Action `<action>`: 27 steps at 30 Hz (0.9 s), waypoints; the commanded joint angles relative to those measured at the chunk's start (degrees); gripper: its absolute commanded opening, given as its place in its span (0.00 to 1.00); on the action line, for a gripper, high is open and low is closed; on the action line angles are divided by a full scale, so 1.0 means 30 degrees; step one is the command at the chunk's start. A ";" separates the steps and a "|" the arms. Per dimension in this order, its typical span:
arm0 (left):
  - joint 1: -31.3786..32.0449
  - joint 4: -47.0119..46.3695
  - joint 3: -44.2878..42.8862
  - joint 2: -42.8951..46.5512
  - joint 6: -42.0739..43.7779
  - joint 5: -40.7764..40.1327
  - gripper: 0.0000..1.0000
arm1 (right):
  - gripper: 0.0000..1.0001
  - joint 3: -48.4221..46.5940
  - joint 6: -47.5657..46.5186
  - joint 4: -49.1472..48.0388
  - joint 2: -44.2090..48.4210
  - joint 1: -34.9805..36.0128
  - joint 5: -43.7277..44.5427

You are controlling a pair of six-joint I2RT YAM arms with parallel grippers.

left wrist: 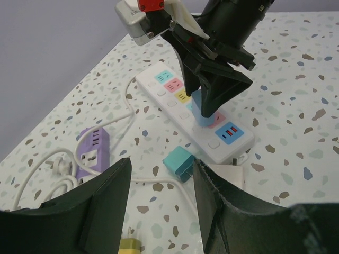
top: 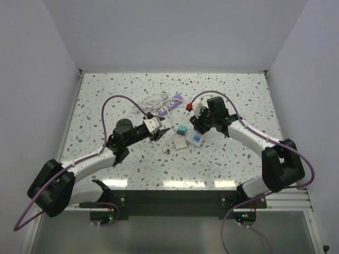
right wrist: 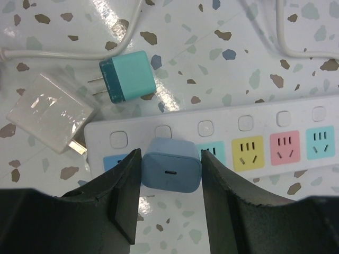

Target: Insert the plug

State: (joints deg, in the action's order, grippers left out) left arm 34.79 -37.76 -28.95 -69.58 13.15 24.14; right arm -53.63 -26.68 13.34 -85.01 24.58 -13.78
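My right gripper (right wrist: pixel 169 174) is shut on a light blue plug (right wrist: pixel 170 168) and holds it upright on the white power strip (right wrist: pixel 265 119), at the socket beside the teal one. In the left wrist view the plug (left wrist: pixel 199 106) sits between the right fingers on the strip (left wrist: pixel 172 98). In the top view the right gripper (top: pixel 199 125) covers most of the strip (top: pixel 196 139). My left gripper (left wrist: pixel 159 206) is open and empty, well above the table just short of a teal plug (left wrist: pixel 178 162). It also shows in the top view (top: pixel 157 128).
The teal plug (right wrist: pixel 127 76) and a white charger (right wrist: pixel 50 114) lie loose beside the strip's end. A purple power strip (left wrist: pixel 92 151) with a coiled white cable (top: pixel 153 100) lies behind. A yellow plug (left wrist: pixel 130 246) lies under my left gripper.
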 commanded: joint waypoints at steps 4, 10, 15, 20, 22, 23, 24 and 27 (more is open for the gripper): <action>-0.0023 -0.0070 -0.0780 -0.0039 0.0569 0.0303 0.55 | 0.00 -0.0143 -0.0395 0.0415 -0.0258 -0.0165 -0.0212; -0.0023 0.0046 -0.0867 -0.0185 0.0627 0.0420 0.55 | 0.00 -0.0054 -0.0220 0.0972 0.0534 -0.0165 -0.0211; -0.0023 0.0076 -0.0984 -0.0390 0.0657 0.0274 0.55 | 0.00 -0.0112 -0.0102 0.1497 0.0653 -0.0165 0.0081; -0.0023 0.0105 -0.1014 -0.0419 0.0686 0.0244 0.55 | 0.00 -0.0085 0.0074 0.1734 0.1090 -0.0194 0.0522; -0.0023 0.0135 -0.0985 -0.0419 0.0744 0.0244 0.55 | 0.00 0.0004 0.0132 0.1704 0.1266 -0.0165 0.0375; 0.0006 0.0135 -0.0985 -0.0448 0.0687 0.0215 0.55 | 0.00 0.0033 0.0161 0.1704 0.1296 -0.0165 0.0404; -0.0023 0.0164 -0.0985 -0.0420 0.0715 0.0186 0.55 | 0.00 0.0005 0.0162 0.1820 0.1267 -0.0165 0.0462; 0.0006 0.0193 -0.1014 -0.0419 0.0715 0.0214 0.55 | 0.00 -0.0142 0.0191 0.1967 0.0946 -0.0136 0.0434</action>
State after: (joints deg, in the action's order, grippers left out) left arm 34.79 -36.62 -29.78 -70.52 14.15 24.32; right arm -53.60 -26.61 17.69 -83.11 24.32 -12.95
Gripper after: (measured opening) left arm 0.554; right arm 0.468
